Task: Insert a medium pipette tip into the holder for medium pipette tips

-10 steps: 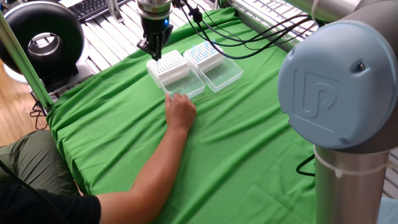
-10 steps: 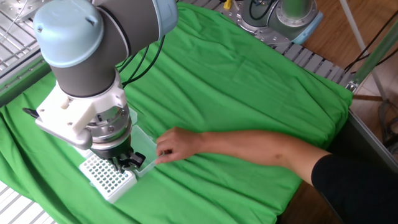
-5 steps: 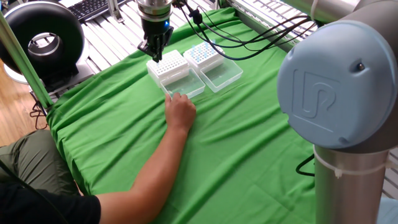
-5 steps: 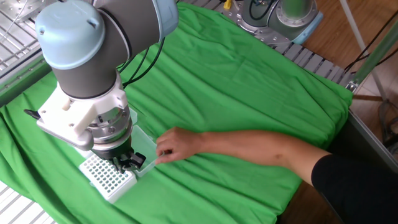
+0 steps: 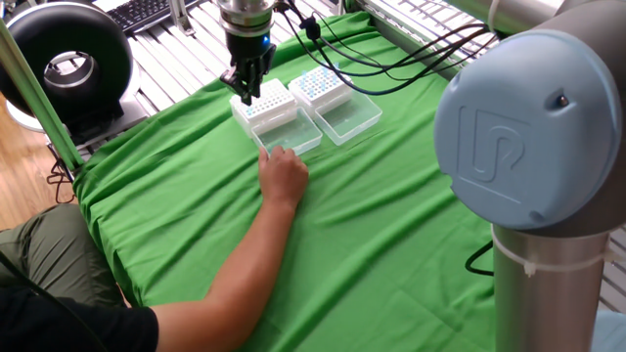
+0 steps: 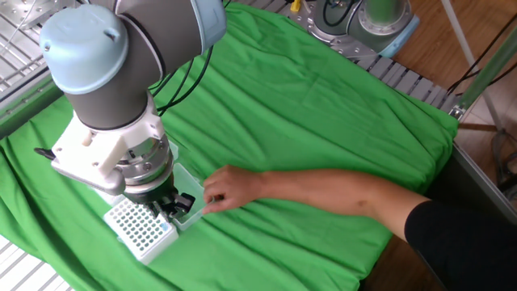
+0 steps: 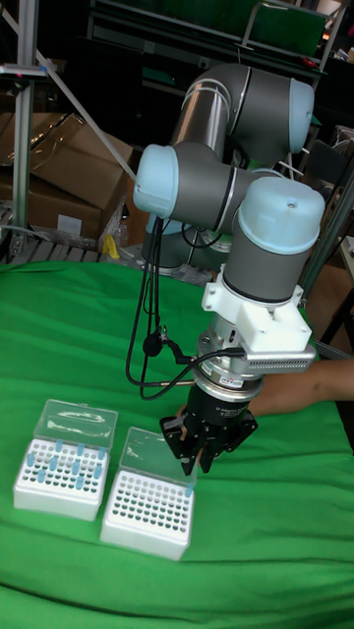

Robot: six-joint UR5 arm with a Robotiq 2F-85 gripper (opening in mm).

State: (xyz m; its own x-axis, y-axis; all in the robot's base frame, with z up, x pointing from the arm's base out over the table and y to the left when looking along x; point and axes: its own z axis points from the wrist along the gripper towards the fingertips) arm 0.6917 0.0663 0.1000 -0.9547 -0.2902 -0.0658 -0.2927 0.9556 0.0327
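**Tip insertion: gripper poised over near rack**

One fixed view: gripper [image 5: 245, 86] pointing down at the far-left corner of the holder for medium pipette tips [image 5: 265, 104], the white rack nearer the person. Second rack [image 5: 319, 87] just beside it, carrying blue-topped tips. Clear lids of both racks folded open, lying flat on the green cloth [image 5: 391, 225]. Person's hand [image 5: 284, 174] resting at the holder's lid edge (steadying it, by the look). Jaw state not readable here.

Other fixed view: gripper [image 6: 171, 208] at the holder's [image 6: 139, 229] edge nearest the hand [image 6: 225, 188]; fingers close together, but no tip discernible between them. Holes in the holder's grid mostly dark, apparently vacant.

Tall fixed view: gripper [image 7: 200, 459] low over the holder's [image 7: 148, 512] back-right corner; fingers drawn near together, and a small bluish spot in the corner hole below them, possibly a pipette tip. Cannot tell for certain whether anything is held.

Risks: tip (if held) off-centre to a hole, catching on the grid and tilting or dropping out. Downward push shifting the holder on loose cloth. Hand near the gripper, pinch hazard.
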